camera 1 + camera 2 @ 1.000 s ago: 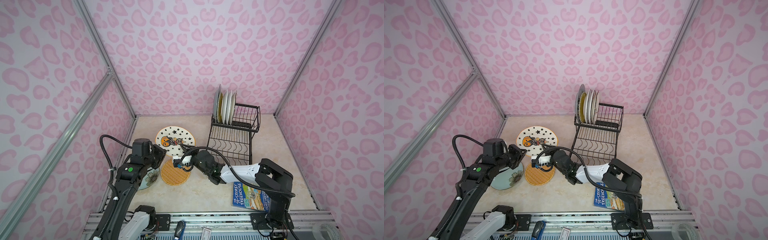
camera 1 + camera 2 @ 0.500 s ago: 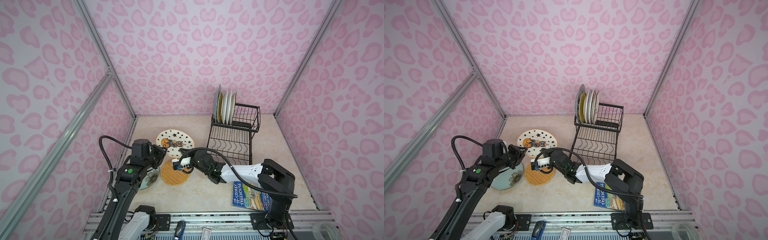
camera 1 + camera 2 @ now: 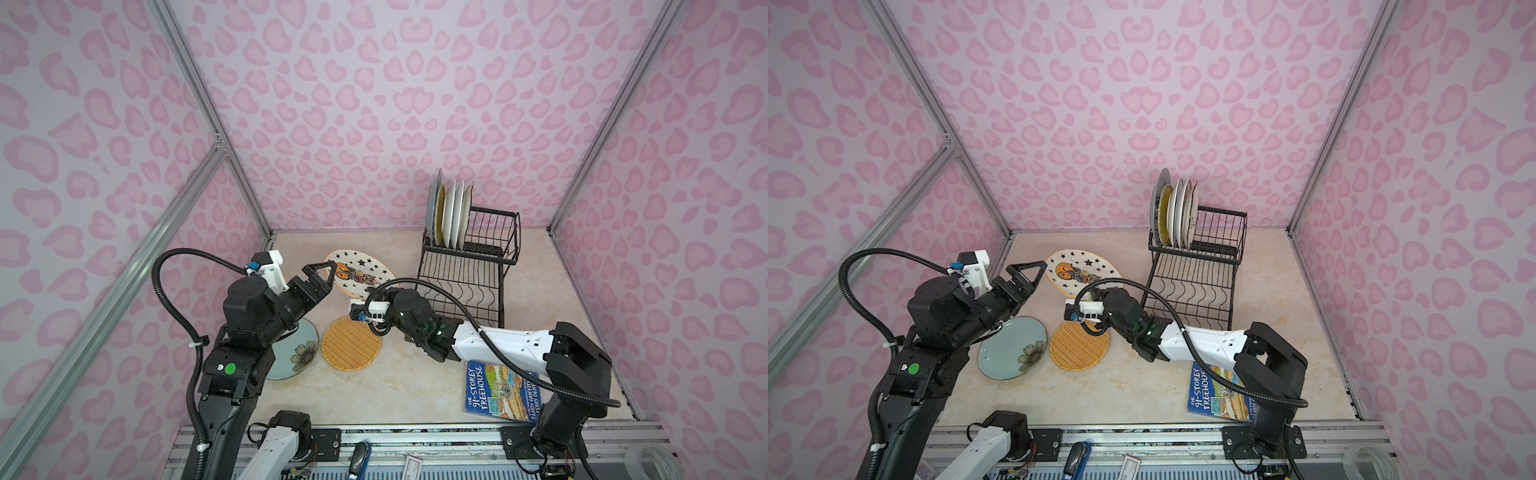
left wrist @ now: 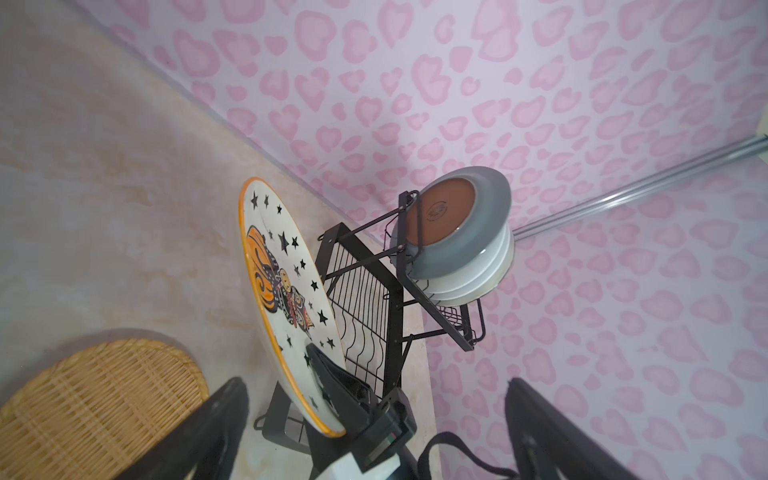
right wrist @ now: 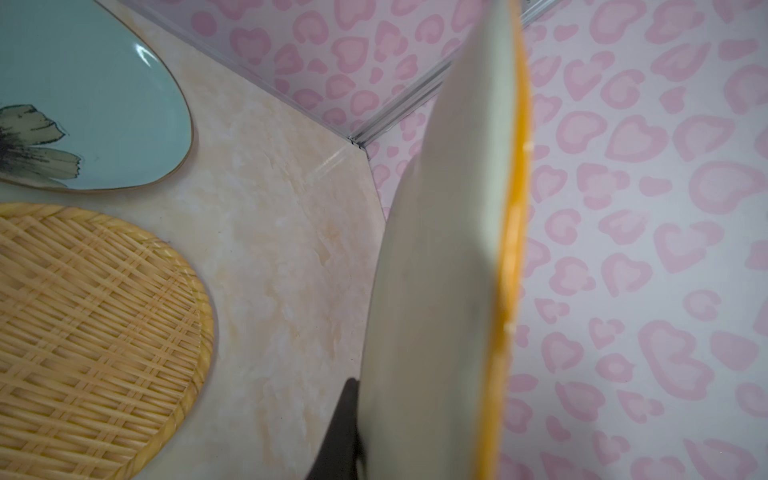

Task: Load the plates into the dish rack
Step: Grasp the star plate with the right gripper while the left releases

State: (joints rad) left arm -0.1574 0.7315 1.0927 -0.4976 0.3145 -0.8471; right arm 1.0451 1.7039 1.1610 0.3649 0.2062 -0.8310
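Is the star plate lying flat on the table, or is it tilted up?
Tilted up. In the left wrist view the star plate slants steeply, its rim pinched by the right gripper.

A blue paperback book (image 3: pixel 500 390) lies flat on the beige, marble-look table (image 3: pixel 415 399), well apart from the right gripper (image 3: pixel 365 297) and back behind it, toward the near edge. On its cover I read "91-Storey Treehouse". Farther the same way, past the table edge, there is a metal rail (image 3: pixel 457 432) and a roll of clear tape (image 3: pixel 652 461) at its far corner. Ahead of the gripper stand pink walls (image 3: pixel 374 104) with heart-like spots, joined by aluminium profiles (image 3: pixel 195 83).
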